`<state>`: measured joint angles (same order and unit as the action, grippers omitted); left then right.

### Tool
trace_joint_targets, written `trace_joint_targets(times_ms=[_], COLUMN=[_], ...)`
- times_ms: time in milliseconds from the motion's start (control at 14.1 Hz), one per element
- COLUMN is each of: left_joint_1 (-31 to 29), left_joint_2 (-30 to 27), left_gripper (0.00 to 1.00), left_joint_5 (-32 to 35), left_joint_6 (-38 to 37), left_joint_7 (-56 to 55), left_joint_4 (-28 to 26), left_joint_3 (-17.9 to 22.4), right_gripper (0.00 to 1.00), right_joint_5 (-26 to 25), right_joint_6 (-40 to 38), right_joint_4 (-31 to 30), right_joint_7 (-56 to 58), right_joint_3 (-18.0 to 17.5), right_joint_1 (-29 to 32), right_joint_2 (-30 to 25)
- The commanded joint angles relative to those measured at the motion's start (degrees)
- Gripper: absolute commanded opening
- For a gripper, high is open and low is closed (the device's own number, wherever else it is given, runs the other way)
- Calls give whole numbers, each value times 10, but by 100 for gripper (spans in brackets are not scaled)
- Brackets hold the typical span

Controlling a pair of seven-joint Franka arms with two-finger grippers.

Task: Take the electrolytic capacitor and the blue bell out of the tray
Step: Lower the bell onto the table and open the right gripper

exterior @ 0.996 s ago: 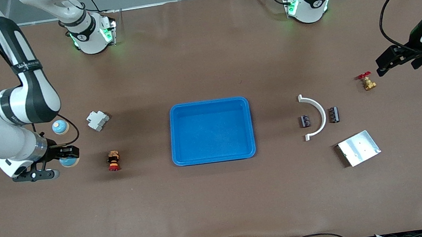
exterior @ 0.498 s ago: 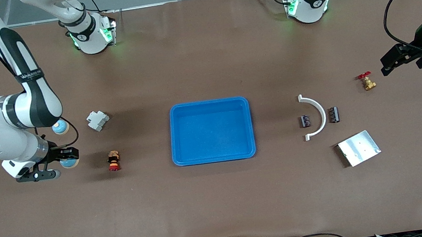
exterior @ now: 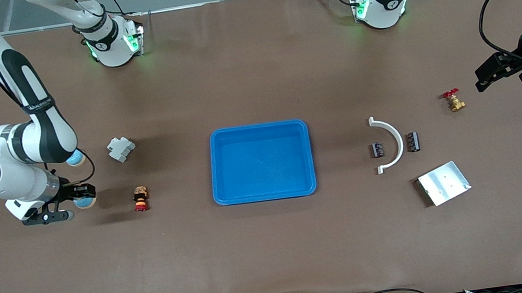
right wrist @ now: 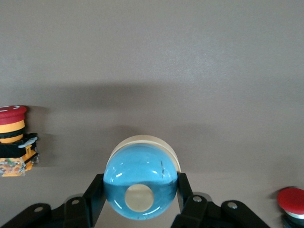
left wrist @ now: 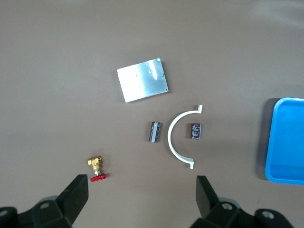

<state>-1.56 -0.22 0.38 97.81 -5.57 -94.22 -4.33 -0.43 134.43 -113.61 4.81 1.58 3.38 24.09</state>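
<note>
Now right gripper (right wrist: 139, 192) clamps blue bell (right wrist: 141, 181); left gripper (left wrist: 142, 194) wide open, apparently empty.

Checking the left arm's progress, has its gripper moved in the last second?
Yes. The left gripper has drifted toward the left arm's end of the table, away from the brass valve, which stayed put. Its fingers are open and empty.

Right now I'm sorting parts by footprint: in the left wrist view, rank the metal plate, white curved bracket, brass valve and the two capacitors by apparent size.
1. metal plate
2. white curved bracket
3. The two capacitors look alike, and the brass valve is too close to them to rank.
</note>
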Motion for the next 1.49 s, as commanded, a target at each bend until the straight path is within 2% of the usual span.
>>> trace_joint_targets(times_ms=[0,213,1423], left_joint_1=[0,1,-4], left_joint_2=[-5,-7,-5], left_gripper=[100,100,100], left_joint_5=[3,4,-4], left_joint_6=[-14,-14,-29], left_joint_7=[10,11,7], left_joint_4=[10,14,23], left_joint_3=[-5,-5,0], right_gripper=[0,0,0], right_joint_5=[-11,-10,-2], right_joint_6=[28,79,122], right_joint_4=[-17,-33,-57], right_joint_7=[4,28,23], right_joint_3=[-10,-10,-13], right_joint_1=[11,17,11], right_joint_2=[2,23,38])
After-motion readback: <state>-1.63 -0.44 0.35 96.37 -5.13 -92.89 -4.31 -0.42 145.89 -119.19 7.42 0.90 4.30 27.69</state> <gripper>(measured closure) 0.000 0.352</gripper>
